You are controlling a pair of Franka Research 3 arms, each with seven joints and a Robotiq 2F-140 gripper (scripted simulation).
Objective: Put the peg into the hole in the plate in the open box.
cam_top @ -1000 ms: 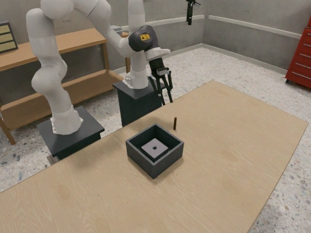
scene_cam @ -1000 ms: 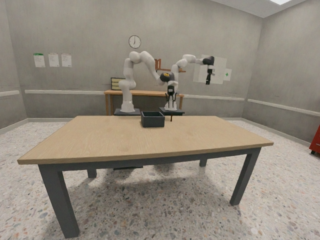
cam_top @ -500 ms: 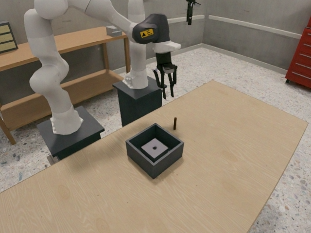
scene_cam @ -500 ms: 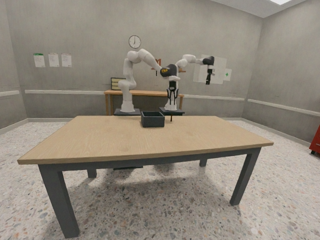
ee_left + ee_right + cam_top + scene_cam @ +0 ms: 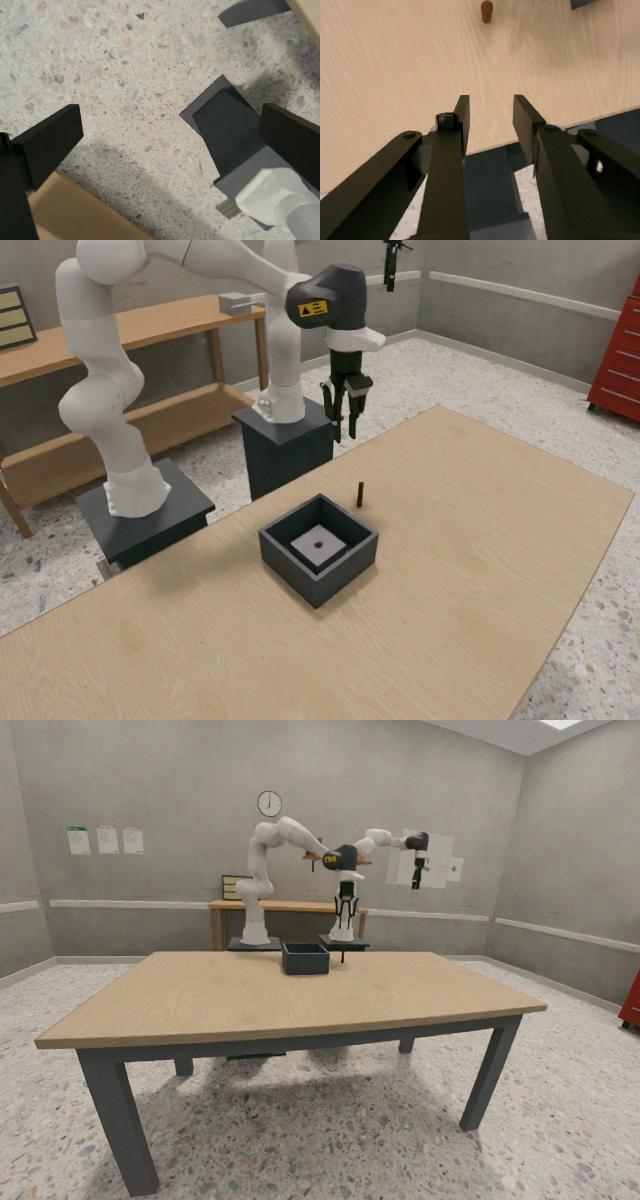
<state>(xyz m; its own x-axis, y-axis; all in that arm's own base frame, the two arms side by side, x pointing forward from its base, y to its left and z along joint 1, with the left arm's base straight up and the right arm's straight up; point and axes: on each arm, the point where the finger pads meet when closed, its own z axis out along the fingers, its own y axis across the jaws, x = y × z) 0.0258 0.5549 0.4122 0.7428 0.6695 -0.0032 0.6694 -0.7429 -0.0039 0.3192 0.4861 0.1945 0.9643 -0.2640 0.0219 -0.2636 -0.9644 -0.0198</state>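
Note:
A thin brown peg [image 5: 360, 494] [image 5: 342, 956] [image 5: 486, 11] stands upright on the table beside the open dark grey box [image 5: 289, 568] [image 5: 305, 962] [image 5: 582, 3]. A light grey plate [image 5: 330, 548] with a dark round hole [image 5: 318, 544] lies at the bottom of the box. My right gripper [image 5: 344, 438] [image 5: 344, 927] [image 5: 491, 109] points down, partly open and empty, high near the table's back edge; the peg is beyond its fingertips in the right wrist view. My left gripper [image 5: 390, 288] [image 5: 415, 886] [image 5: 170, 120] is wide open and empty, high up over the floor, away from the table.
The wooden table [image 5: 465, 570] [image 5: 258, 1004] carries the box and peg. Two dark pedestals [image 5: 289, 457] [image 5: 149, 529] bearing the arms stand behind it. A wooden workbench [image 5: 165, 317] [image 5: 80, 210] stands behind the arms. A red cabinet [image 5: 620, 358] stands at the right.

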